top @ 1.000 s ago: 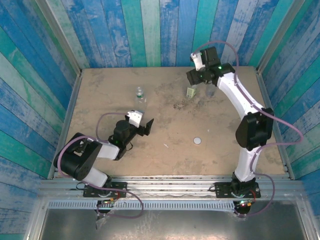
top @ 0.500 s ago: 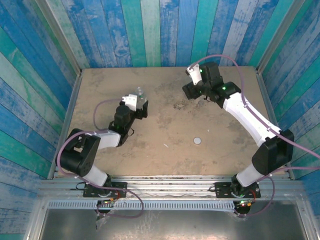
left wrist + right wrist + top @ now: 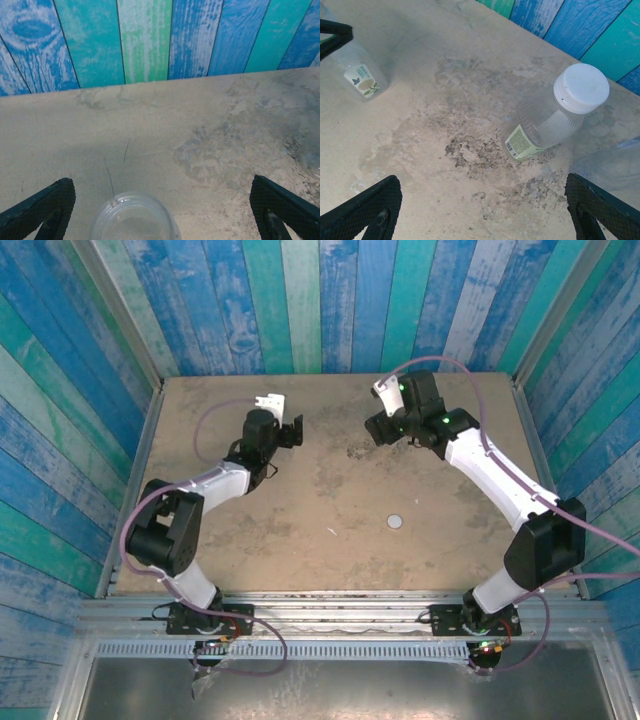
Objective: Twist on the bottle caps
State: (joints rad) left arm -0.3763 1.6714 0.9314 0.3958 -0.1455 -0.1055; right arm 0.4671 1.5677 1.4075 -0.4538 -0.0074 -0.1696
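Note:
My left gripper (image 3: 162, 192) is open, and the uncapped mouth of a short clear bottle (image 3: 134, 219) sits low between its fingers (image 3: 42, 210). That bottle (image 3: 357, 70), with a small label, also stands at the top left of the right wrist view, a left finger (image 3: 335, 30) beside it. My right gripper (image 3: 482, 185) is open over bare table. Beyond it stands a taller bottle (image 3: 545, 125) with a pale green label and a white cap (image 3: 581, 87) on top. A blue-tinted bottle (image 3: 615, 165) shows at the right edge. A loose white cap (image 3: 396, 522) lies mid-table.
The sandy table (image 3: 330, 500) is ringed by blue and green plank walls (image 3: 300, 310). In the top view the left gripper (image 3: 288, 430) and right gripper (image 3: 382, 428) face each other at the back, roughly a hand's width apart.
The left arm has stretched away from its base to the short bottle at the back left. The right gripper has moved slightly nearer and left, over the two bottles there.

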